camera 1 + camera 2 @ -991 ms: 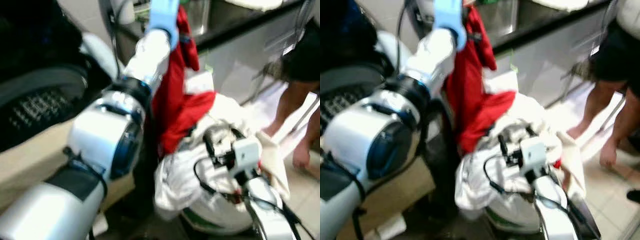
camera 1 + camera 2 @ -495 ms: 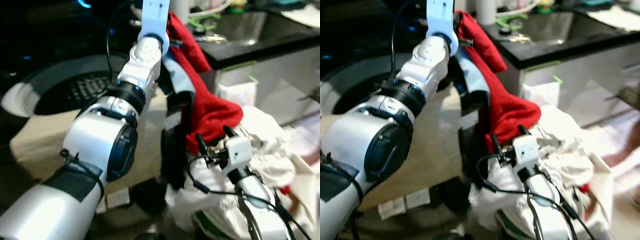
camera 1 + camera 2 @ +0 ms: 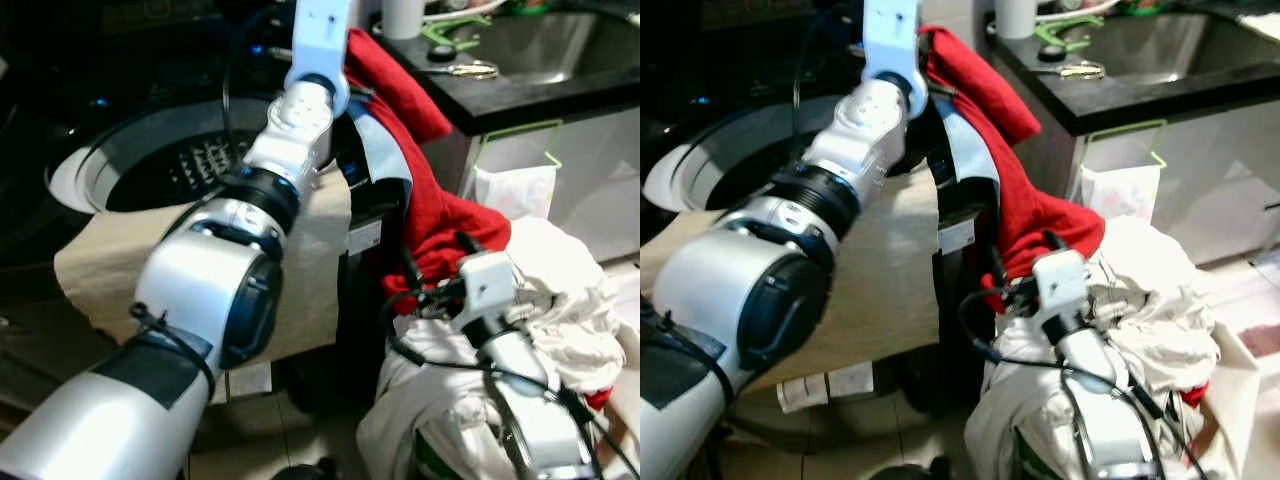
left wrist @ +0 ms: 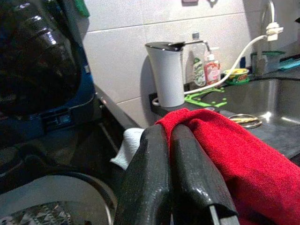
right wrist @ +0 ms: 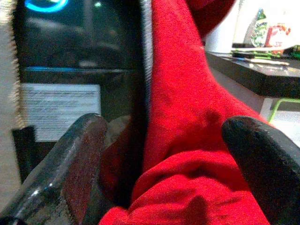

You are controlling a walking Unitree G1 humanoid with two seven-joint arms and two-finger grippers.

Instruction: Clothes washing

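Our left arm raised, left gripper [image 4: 176, 173] pinched closed; right gripper [image 5: 164, 154] low, fingers spread wide.

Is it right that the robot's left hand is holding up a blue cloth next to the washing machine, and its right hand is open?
Not quite: the cloth is red, not blue. The left wrist view shows the left hand pinched shut on it, and the left eye view shows it hanging beside the washing machine. The right hand is indeed open, with the red cloth between its fingers.
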